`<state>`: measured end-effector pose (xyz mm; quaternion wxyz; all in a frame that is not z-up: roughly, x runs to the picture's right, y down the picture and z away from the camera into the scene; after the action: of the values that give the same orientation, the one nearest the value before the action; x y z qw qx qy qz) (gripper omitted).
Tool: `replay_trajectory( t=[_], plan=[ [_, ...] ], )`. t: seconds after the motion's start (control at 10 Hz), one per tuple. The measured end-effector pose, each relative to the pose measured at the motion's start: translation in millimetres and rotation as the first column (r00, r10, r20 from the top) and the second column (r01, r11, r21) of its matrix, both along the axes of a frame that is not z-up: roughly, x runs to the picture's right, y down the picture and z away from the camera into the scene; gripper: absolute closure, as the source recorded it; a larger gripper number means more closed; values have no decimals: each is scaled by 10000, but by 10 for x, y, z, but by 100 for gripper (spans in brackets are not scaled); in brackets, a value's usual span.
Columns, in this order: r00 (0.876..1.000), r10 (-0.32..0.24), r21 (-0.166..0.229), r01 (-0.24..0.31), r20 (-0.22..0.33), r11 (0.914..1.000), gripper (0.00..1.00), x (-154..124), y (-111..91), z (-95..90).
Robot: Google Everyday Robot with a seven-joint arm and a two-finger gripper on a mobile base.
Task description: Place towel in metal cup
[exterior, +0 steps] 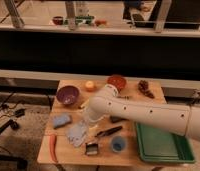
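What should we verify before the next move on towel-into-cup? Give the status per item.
1. Gripper at the towel: ok, it sits at the towel's upper right edge.
2. Hold on the towel: cannot tell, the arm hides the contact.
3. Metal cup in view: ok, near the front edge of the table, just right of the towel.
4. Cup upright, mouth free: cannot tell.
5. Short path from towel to cup: ok, the black tool and blue cup lie to the right, not in between.
6. Towel in cup: not ok, it lies on the table.
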<state>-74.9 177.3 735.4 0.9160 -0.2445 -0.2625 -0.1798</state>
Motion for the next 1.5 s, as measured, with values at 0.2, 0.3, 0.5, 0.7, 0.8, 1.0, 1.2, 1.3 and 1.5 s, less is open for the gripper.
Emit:
replay_trajectory(
  t=[0.2, 0.3, 0.5, 0.7, 0.8, 1.0, 1.2, 1.3, 1.5],
  plan=[
    [9998, -88, -63, 89, 189, 9999, 20, -221, 73, 78],
    [9993, -144, -77, 147, 347, 9999, 20, -380, 94, 105],
    [9979, -255, -55, 259, 596, 9996, 20, -573, 121, 133],
    [9964, -382, -3, 384, 753, 9993, 20, -672, 153, 159],
    [9953, -554, 23, 554, 788, 9985, 20, -724, 194, 198],
    [9970, -577, -254, 591, 525, 9979, 20, -641, 341, 399],
    [9979, -547, -583, 566, 334, 9967, 20, -568, 448, 529],
    [9980, -566, -771, 586, 280, 9953, 20, -546, 506, 603],
    [9982, -567, -976, 584, 200, 9935, 20, -505, 545, 677]
  ],
)
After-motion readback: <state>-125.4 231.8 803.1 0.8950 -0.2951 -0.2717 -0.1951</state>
